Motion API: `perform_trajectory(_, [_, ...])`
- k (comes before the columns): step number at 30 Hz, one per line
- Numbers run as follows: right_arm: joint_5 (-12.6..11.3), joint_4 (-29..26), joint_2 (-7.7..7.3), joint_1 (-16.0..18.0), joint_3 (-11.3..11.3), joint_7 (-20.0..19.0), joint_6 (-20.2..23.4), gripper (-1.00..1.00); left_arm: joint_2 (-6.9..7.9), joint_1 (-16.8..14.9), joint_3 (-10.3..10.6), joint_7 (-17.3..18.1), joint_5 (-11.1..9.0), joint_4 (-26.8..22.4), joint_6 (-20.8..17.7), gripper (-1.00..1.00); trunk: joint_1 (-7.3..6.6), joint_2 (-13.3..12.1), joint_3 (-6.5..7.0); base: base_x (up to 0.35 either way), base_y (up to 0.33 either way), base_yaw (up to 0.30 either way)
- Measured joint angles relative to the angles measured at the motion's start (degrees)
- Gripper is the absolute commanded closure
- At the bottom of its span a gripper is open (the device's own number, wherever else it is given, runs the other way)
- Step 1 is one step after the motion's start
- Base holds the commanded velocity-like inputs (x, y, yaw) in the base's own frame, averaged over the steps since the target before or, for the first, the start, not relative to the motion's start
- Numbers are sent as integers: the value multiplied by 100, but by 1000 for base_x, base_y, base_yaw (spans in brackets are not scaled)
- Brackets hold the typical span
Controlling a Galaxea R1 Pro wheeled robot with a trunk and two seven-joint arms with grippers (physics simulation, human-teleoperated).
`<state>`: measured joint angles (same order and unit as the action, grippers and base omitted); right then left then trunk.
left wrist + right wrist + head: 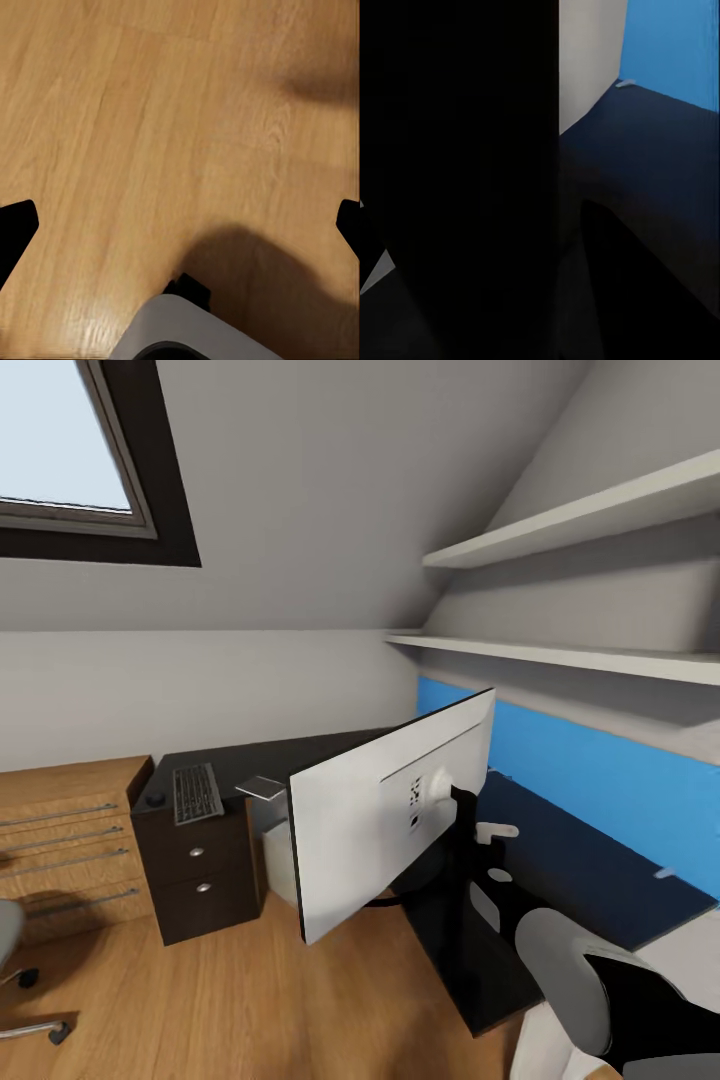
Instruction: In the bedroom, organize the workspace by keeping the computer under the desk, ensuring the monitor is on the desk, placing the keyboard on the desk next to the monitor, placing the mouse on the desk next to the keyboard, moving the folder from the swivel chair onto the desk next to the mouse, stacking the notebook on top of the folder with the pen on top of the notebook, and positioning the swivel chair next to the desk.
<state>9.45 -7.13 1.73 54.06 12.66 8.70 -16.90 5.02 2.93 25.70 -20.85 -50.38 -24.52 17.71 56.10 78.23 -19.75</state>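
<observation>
Roughly by size: desk (560, 860), long, black, L-shaped, blue back panel along the wall, drawer unit (200, 870) with round silver knobs at its far end. Monitor (395, 815), wide flat screen, seen from its pale rear, tilted and apparently raised over the desk's inner corner; in the right wrist view its dark bulk sits close to the camera over the desk top. Wooden chest (70, 845) with long bar handles, beside the drawer unit. Computer (278, 865), light-grey tower, partly hidden behind the monitor, on the floor under the desk next to the drawers. Swivel chair (15, 970), grey seat edge and chrome leg only, well apart from the desk. Keyboard (196, 792), dark keys, flat on the desk above the drawers. Notebook (262, 787), thin, greyish, just beside the keyboard. Mouse (155, 798), small, dark, at the keyboard's other side. Left gripper (180, 225), fingers spread wide over bare wooden floor, holding nothing. Right gripper: jaw state cannot be told.
</observation>
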Motion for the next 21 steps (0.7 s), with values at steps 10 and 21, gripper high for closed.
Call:
perform_trajectory(10, [-1,6,3,0,-1,-1,0,100,0,1,-3,-12,0,0,0,-100,0,0,0,-1,-346,0])
perform_trajectory(21, [-1,18,8,-1,3,-1,2,100,74,3,-9,-25,-7,-1,1,-100,0,0,0,0,-78,106])
